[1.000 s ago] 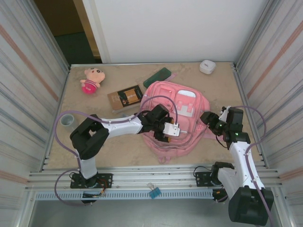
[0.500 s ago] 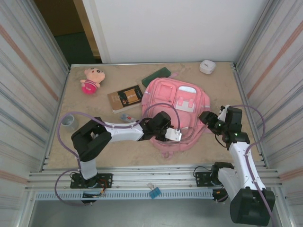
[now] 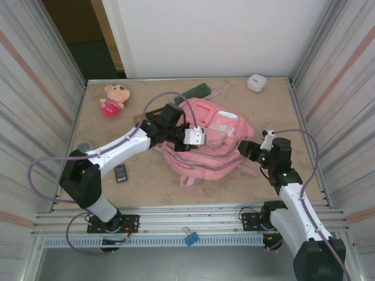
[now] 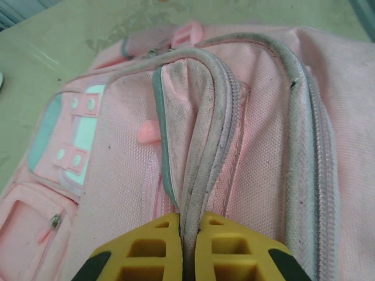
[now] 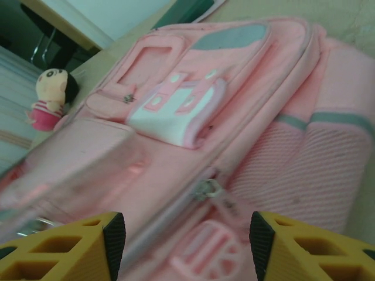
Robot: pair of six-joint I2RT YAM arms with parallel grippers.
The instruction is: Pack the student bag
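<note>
The student bag (image 3: pixel 214 158), a big pink backpack, lies mid-table with its front pockets up. My left gripper (image 3: pixel 202 138) is over the bag's far-left part. In the left wrist view the left gripper (image 4: pixel 188 237) is shut on a fold of the bag (image 4: pixel 117 175), pinching its pale grey trim strip (image 4: pixel 196 175). My right gripper (image 3: pixel 246 147) stands open at the bag's right side. Seen from the right wrist, the right gripper (image 5: pixel 186 246) has its yellow fingers wide apart around a metal zip pull (image 5: pixel 206 188) on the bag (image 5: pixel 176 146), touching nothing.
A pink plush doll (image 3: pixel 112 98) sits at the back left. A dark green case (image 3: pixel 196 92) lies behind the bag, with a white box (image 3: pixel 256 82) at the back right. A grey cup (image 3: pixel 84 146) and a small black item (image 3: pixel 120 173) lie left. Metal walls close both sides.
The left arm swung from the bag's near side to its far-left part, gripping the trim, and the bag bunched up and shifted. The right gripper moved slightly left.
</note>
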